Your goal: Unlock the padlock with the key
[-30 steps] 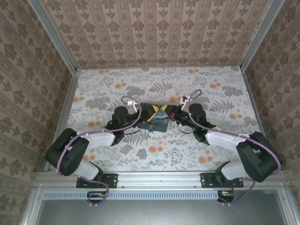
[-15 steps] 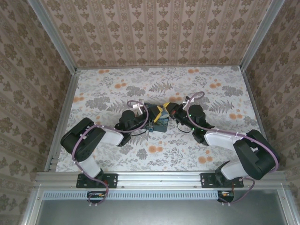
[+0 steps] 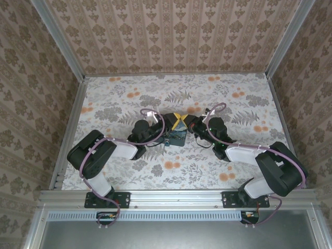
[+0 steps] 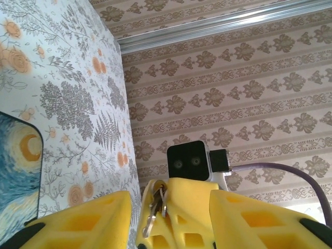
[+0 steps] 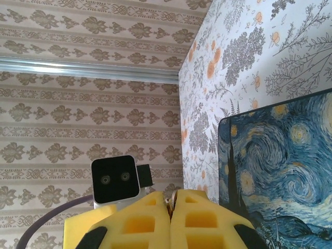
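Above the far edge of the painted box, the right gripper pinches the key shut, seemingly to offer it; the left gripper stands apart astride those fingertips, probably to regrasp; the padlock seems to lie at the box's near edge.

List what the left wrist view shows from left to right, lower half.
Box → left claw finger → key → right wrist camera → other left claw finger.
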You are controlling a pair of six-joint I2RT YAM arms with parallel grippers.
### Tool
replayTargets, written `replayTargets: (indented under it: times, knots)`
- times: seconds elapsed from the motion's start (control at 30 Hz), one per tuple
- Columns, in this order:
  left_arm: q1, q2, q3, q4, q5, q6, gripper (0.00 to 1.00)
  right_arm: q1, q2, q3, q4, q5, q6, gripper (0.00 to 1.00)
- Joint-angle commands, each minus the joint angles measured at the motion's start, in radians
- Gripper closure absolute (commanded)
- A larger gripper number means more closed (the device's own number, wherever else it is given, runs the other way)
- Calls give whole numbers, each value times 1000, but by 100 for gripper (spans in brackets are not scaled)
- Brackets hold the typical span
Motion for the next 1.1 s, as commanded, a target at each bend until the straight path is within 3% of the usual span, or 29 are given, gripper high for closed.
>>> replayTargets:
  times: [0.0,0.37,1.07]
  knots:
    - [-14,16,29,48,-7,-5,56,6,19,-11,58,-2,21,100]
    - [-29,32,24,50,-21,1,63,4,36,-13,77,-5,27,100]
    - [-44,44,21,49,-36,8,91,-5,65,-16,102,-3,39,100]
